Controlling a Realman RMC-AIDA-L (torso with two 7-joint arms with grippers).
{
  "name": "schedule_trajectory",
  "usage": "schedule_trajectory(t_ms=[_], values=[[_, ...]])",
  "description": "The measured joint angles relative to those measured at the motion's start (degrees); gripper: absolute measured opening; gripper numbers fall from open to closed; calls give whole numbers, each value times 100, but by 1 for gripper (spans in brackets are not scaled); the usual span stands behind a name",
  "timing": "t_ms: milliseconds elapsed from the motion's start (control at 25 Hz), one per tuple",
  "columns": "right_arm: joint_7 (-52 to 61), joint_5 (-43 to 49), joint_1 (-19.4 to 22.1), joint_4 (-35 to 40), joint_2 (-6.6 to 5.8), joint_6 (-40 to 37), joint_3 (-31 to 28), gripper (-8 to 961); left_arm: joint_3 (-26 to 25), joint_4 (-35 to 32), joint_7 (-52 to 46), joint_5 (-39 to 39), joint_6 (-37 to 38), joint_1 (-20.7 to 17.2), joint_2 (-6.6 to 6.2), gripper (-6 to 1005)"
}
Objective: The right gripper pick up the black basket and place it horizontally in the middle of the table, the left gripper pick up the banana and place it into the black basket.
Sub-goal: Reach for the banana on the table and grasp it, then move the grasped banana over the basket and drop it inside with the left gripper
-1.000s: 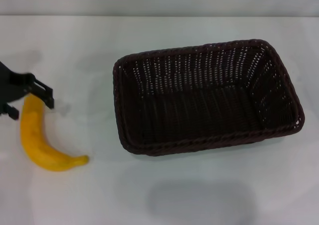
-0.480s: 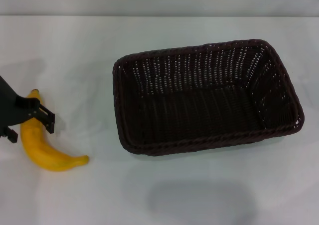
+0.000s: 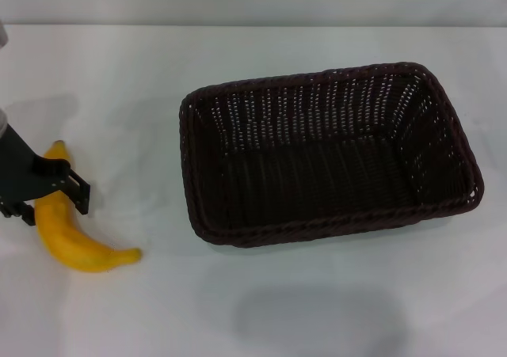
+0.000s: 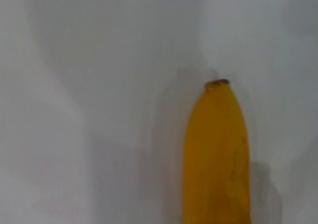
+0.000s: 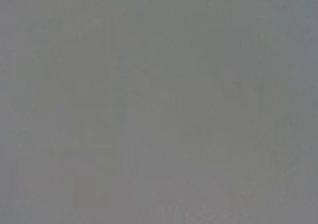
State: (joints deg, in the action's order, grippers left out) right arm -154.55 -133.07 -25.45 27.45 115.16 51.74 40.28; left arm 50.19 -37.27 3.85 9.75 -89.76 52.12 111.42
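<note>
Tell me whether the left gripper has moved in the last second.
Yes. In the head view the left gripper has slid nearer along the banana, which lies where it did, left of the basket.

Woven wicker black basket (image 3: 329, 155); smooth glossy table (image 3: 119, 72); smooth-skinned banana (image 3: 75, 242).

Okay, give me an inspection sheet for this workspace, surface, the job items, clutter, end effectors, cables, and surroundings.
Surface: white table, smooth, slightly glossy.
Black basket: upright near the table's middle, long side across, nothing in it.
Banana: lying flat on the table at the robot's left, outside the basket.
Clutter: nothing seen.
Left end effector: low over the banana's upper half, fingers straddling it, open.
Right end effector: not in view; its wrist view shows only plain grey.
Cables: nothing seen.
Surroundings: pale wall behind the table.
</note>
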Motion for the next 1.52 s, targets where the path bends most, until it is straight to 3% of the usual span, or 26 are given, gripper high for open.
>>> schedule_trajectory(t_ms=[120, 480, 720, 880, 1000, 1080, 1360, 1520], values=[[-2, 0, -6, 0, -2, 0, -2, 869, 0, 69, 104, 2, 86, 3, 2, 748], [31, 0, -48, -14, 2, 1, -3, 869, -5, 27, 435, -12, 192, 6, -12, 582], [59, -1, -66, -15, 8, 43, 1, 869, -96, -1086, 1030, 611, -371, -29, -267, 522], [81, 0, -89, -14, 16, 61, 55, 869, -323, -1568, 1986, 1955, -1017, 35, -533, 511], [119, 3, -114, -14, 29, 64, 84, 869, -332, -1581, 2579, 2816, -1258, 203, -586, 513], [128, 3, -115, -18, 37, 69, 124, 869, -273, -1571, 2882, 3176, -1302, 322, -489, 514], [263, 4, -134, -75, 42, 84, 232, 869, -225, -1541, 3998, 3655, -969, 639, 168, 517], [285, 4, -133, -76, 42, 111, 278, 869, -204, -1531, 4415, 4049, -680, 625, 379, 519]])
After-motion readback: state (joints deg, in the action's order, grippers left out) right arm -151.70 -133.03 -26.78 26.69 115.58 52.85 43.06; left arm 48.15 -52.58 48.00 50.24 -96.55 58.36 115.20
